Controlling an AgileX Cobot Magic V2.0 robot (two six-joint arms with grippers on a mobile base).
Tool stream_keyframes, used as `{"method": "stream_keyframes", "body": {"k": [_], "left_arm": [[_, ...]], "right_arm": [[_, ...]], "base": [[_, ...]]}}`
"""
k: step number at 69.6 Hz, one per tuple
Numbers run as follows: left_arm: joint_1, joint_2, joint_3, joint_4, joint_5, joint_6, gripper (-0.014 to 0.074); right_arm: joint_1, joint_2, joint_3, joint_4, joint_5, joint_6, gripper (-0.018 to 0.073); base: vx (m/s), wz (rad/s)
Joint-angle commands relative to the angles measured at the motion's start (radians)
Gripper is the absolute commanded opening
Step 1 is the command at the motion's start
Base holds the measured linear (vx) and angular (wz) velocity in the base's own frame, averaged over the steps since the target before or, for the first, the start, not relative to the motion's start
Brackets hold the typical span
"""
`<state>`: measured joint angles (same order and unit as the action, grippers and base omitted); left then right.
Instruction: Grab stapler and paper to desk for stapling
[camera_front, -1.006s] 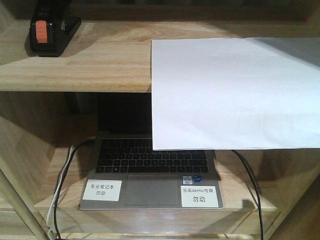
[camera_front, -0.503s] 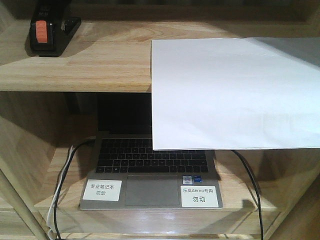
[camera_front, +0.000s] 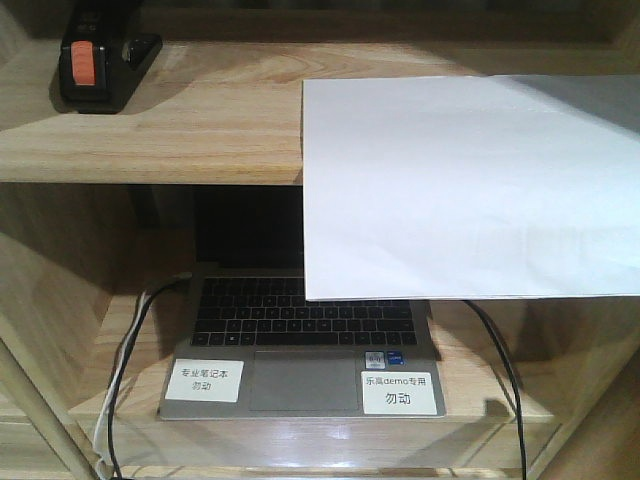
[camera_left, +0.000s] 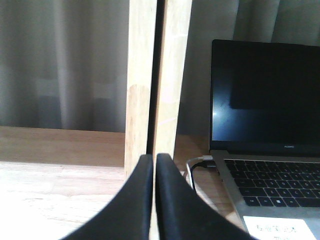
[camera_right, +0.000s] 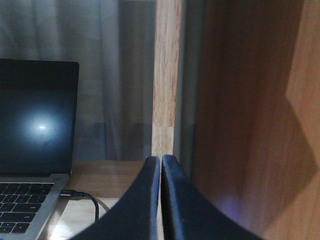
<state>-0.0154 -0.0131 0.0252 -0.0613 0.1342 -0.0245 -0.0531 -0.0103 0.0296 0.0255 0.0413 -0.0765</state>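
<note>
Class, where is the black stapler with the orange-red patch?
Front view: the black stapler sits far left on the upper wooden shelf, apart from the white paper sheet to its right.

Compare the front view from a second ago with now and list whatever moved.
Nothing visibly changed. The black stapler with the orange-red patch sits on the upper wooden shelf, the white sheet of paper overhangs its edge, and the open grey laptop lies below. Nothing was grasped or released.

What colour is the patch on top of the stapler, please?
Orange-red, set on the black stapler; it shows best in the exterior front-facing view.
</note>
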Motion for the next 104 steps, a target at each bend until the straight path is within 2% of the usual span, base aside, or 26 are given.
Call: {"method": "stream_keyframes", "body": {"k": [1, 48, 52, 60, 76, 85, 93, 104], "left_arm": [[-0.003, -0.015, 0.01, -0.009, -0.072, -0.002, -0.0006], [-0.003, -0.015, 0.01, -0.01, -0.1, -0.003, -0.0006], [-0.003, -0.015, 0.01, -0.01, -0.12, -0.028, -0.0006], [-0.003, -0.015, 0.01, -0.01, -0.21, -0.073, -0.0006], [-0.003, -0.015, 0.002, -0.01, -0.505, -0.064, -0.0006], [-0.003, -0.015, -0.03, -0.01, -0.612, -0.06, -0.0006], [-0.003, -0.015, -0.127, -0.01, -0.594, -0.06, -0.0006], [-0.003, -0.014, -0.323, -0.009, -0.469, -0.059, -0.0006]], "right_arm": [[-0.007, -0.009, 0.002, -0.008, -0.069, -0.004, -0.001], [-0.007, -0.009, 0.002, -0.008, -0.07, -0.004, -0.001], [-0.007, -0.009, 0.002, -0.008, -0.074, -0.004, -0.001], [-0.007, -0.009, 0.002, -0.008, -0.116, -0.004, -0.001], [-0.007, -0.009, -0.006, -0.006, -0.331, -0.004, -0.001], [-0.007, -0.009, -0.066, -0.006, -0.346, -0.004, -0.001], [-0.007, -0.009, -0.15, -0.006, -0.342, -0.004, -0.001], [-0.007, -0.009, -0.319, -0.006, -0.264, -0.004, -0.0008]], "base": [[0.0, 0.0], [0.0, 0.0], [0.0, 0.0], [0.0, 0.0], [0.0, 0.0], [0.0, 0.0], [0.0, 0.0], [0.0, 0.0]]}}
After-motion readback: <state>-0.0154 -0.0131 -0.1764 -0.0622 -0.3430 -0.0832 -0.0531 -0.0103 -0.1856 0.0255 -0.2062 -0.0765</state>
